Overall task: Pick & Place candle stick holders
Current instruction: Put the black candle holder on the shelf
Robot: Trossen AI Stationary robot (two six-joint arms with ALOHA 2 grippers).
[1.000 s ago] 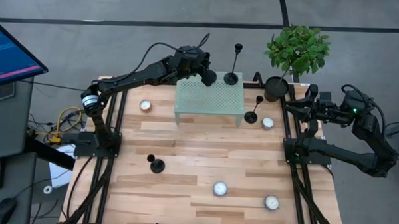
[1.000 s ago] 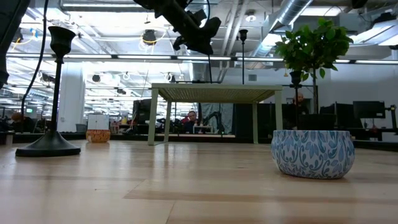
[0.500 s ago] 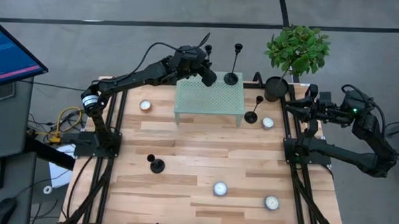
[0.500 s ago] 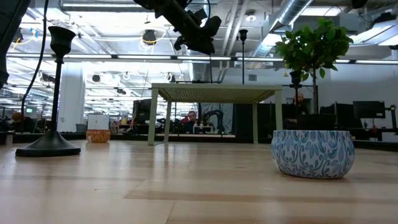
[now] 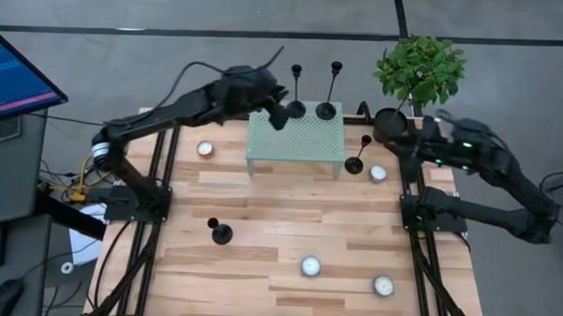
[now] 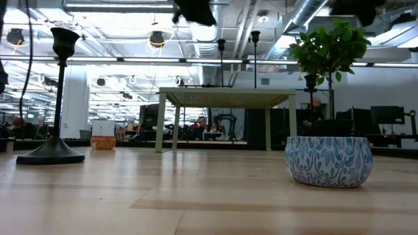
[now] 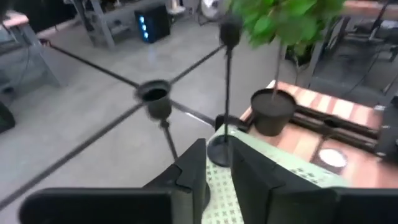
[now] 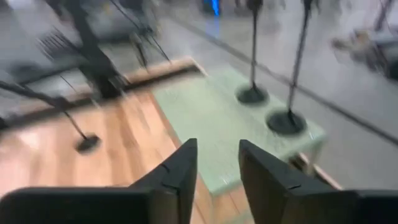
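You have two tall black metal candlesticks [image 5: 297,93] on the pale green perforated stand [image 5: 296,140]; two short ones [image 5: 221,232] remain on the wooden desk [image 5: 259,270]. Left fingers [image 7: 189,171] look narrow and empty, right fingers [image 8: 177,171] slightly parted, holding nothing.

My left arm [image 5: 185,103] is matte black, jointed links with a silver-white ring near its lower joint and a thin black cable looping over the wrist. My right arm [image 5: 506,175] is the same black build, with a small green light on its wrist. Each gripper has two flat, dark, wedge-shaped fingers [image 8: 177,171].
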